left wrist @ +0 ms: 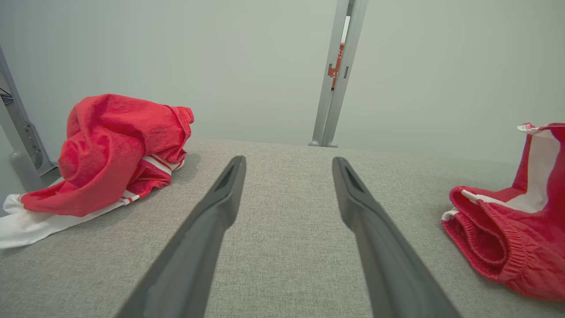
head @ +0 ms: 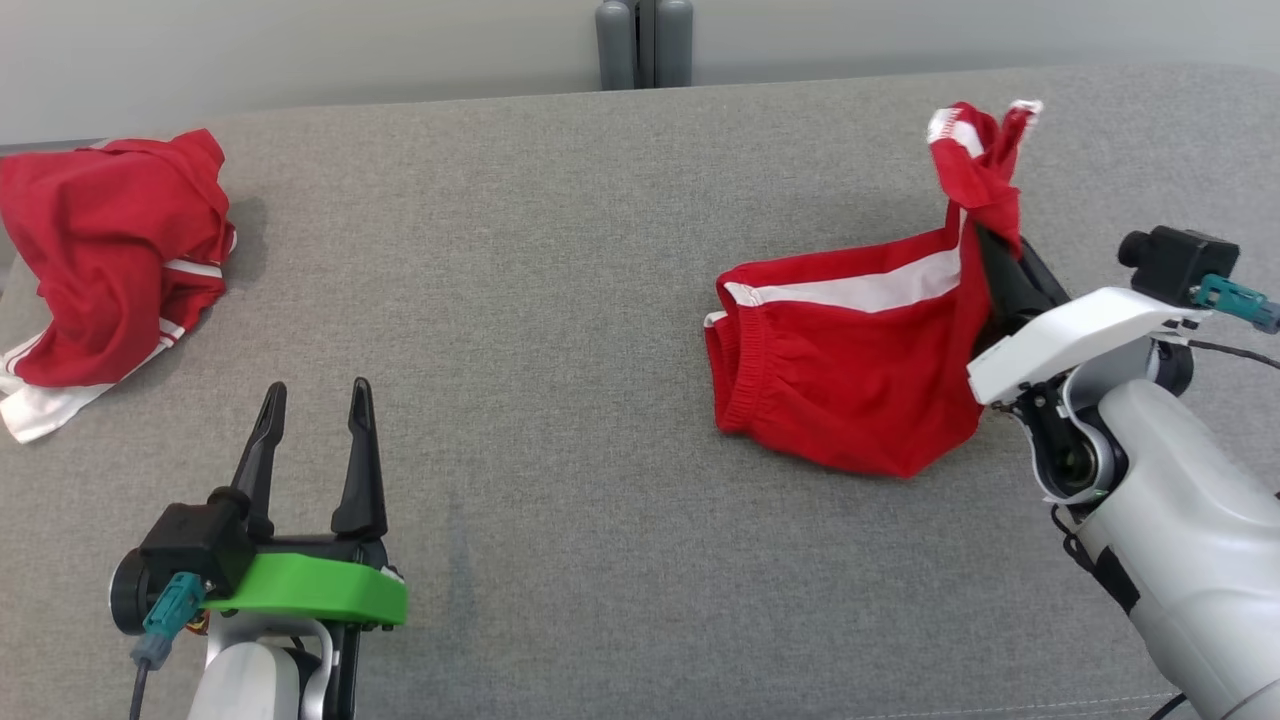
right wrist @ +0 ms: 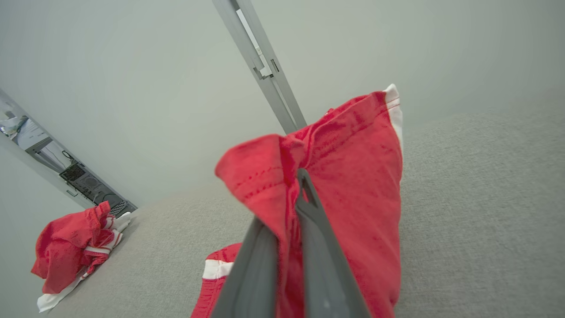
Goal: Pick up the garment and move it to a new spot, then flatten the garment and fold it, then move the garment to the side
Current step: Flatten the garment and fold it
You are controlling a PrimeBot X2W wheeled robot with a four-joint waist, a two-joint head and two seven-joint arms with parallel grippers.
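The garment (head: 850, 370) is a pair of red shorts with white side stripes, on the right of the grey fabric surface (head: 560, 300). My right gripper (head: 990, 250) is shut on one edge of it and holds that part raised, while the waistband end rests on the surface. In the right wrist view the red cloth (right wrist: 353, 168) drapes over the closed fingers (right wrist: 322, 247) of my right gripper (right wrist: 293, 185). My left gripper (head: 317, 400) stands open and empty at the lower left, well away from the garment (left wrist: 507, 238). Bare fabric surface lies between the spread fingers of my left gripper (left wrist: 287, 163).
A second crumpled red and white garment (head: 110, 270) lies at the far left edge of the surface, also seen from the left wrist (left wrist: 114, 145) and right wrist (right wrist: 75, 247). A grey post (head: 645, 45) rises behind the back edge.
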